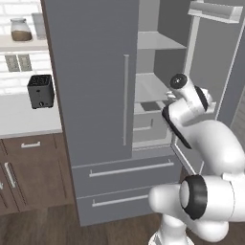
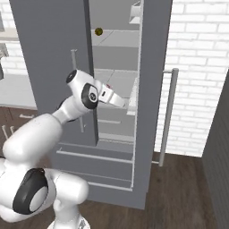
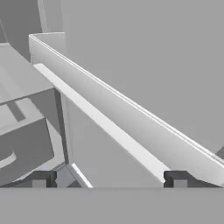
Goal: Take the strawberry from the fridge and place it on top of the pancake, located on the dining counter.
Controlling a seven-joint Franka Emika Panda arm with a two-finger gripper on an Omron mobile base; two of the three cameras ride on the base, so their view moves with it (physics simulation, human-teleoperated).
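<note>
inside the fridge (image 1: pixel 95 95), reaching with gripper (image 3: pixel 109 180) spread wide and empty, expecting a light, soft, bruisable strawberry needing gentle side pinching.

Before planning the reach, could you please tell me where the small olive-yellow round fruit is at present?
The small olive-yellow round fruit sits on an upper pale grey shelf inside the open matte grey fridge, top centre of the right base view, above the arm.

black toaster (image 1: pixel 40 90) on white countertop (image 1: pixel 19 117); jar (image 1: pixel 21 29) on shelf
</note>
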